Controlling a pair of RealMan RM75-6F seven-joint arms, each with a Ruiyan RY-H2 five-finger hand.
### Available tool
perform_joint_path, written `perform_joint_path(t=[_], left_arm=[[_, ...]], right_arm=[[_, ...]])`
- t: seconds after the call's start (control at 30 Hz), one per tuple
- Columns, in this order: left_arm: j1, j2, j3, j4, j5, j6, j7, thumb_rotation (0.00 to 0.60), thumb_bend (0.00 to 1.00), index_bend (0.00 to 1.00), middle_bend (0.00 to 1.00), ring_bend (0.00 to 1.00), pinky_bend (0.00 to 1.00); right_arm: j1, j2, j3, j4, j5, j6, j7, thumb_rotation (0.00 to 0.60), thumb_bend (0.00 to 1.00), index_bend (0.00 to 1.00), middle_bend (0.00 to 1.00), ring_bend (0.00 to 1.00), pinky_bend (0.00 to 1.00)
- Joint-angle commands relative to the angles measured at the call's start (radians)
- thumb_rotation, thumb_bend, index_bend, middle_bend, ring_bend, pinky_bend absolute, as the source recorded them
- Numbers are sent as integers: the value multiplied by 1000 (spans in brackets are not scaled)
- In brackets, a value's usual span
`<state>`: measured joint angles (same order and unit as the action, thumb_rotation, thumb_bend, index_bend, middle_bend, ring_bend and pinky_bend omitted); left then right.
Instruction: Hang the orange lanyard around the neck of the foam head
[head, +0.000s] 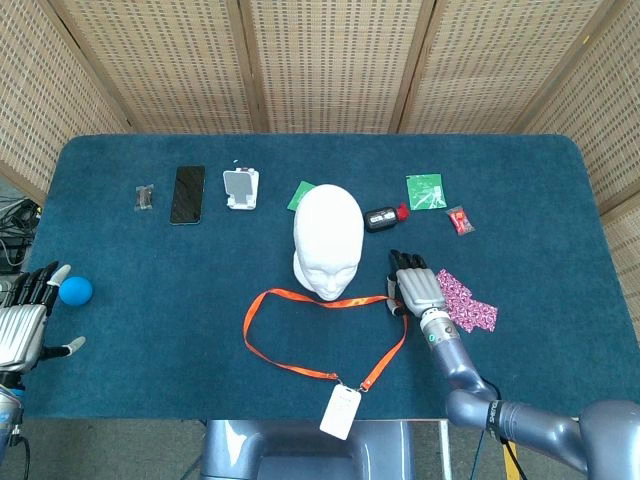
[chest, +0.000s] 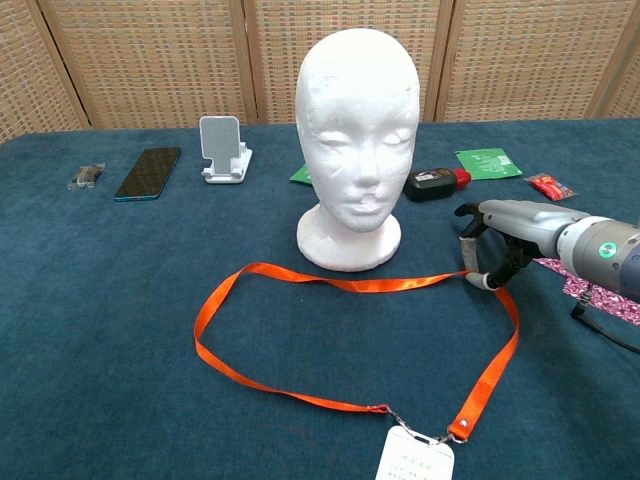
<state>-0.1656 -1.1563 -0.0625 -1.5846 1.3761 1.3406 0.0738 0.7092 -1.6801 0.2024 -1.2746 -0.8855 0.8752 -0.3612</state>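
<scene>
The white foam head (head: 328, 240) (chest: 357, 140) stands upright mid-table. The orange lanyard (head: 300, 362) (chest: 300, 395) lies flat in a loop in front of it, and its white badge (head: 340, 410) (chest: 415, 458) hangs over the table's front edge. My right hand (head: 414, 285) (chest: 497, 240) is lowered at the loop's right bend, and its thumb and a fingertip pinch the strap there. My left hand (head: 24, 322) rests far left with its fingers apart, holding nothing, beside a blue ball (head: 75, 290); the chest view does not show it.
Along the back lie a small dark clip (head: 146, 197), a black phone (head: 187, 194), a white phone stand (head: 241, 188), two green packets (head: 424, 190), a black-and-red device (head: 383, 217) and a red item (head: 460, 220). A pink patterned cloth (head: 468, 305) lies right of my right hand.
</scene>
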Motion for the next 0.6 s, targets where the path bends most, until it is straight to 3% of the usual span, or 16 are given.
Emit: perform_joint_path(t=[0.03, 0.27, 0.47, 0.6], left_arm=[[-1, -1, 1, 0, 0, -2, 1, 600, 0, 0, 0, 0, 0], [-30, -11, -8, -9, 16, -25, -2, 600, 0, 0, 0, 0, 0], [-146, -38, -31, -32, 55, -144, 56, 600, 6, 0, 0, 0, 0], [-219, -108, -57, 1, 85, -192, 21, 600, 151, 54, 0, 0, 0]], right_arm=[[-3, 3, -3, -8, -9, 4, 7, 600, 675, 677, 1, 0, 0], [-18, 29, -22, -43, -75, 16, 44, 600, 660, 751, 21, 0, 0], [-25, 64, -35, -91, -110, 26, 47, 600, 663, 752, 24, 0, 0], [-26, 70, -30, -104, -94, 23, 47, 600, 667, 757, 30, 0, 0]])
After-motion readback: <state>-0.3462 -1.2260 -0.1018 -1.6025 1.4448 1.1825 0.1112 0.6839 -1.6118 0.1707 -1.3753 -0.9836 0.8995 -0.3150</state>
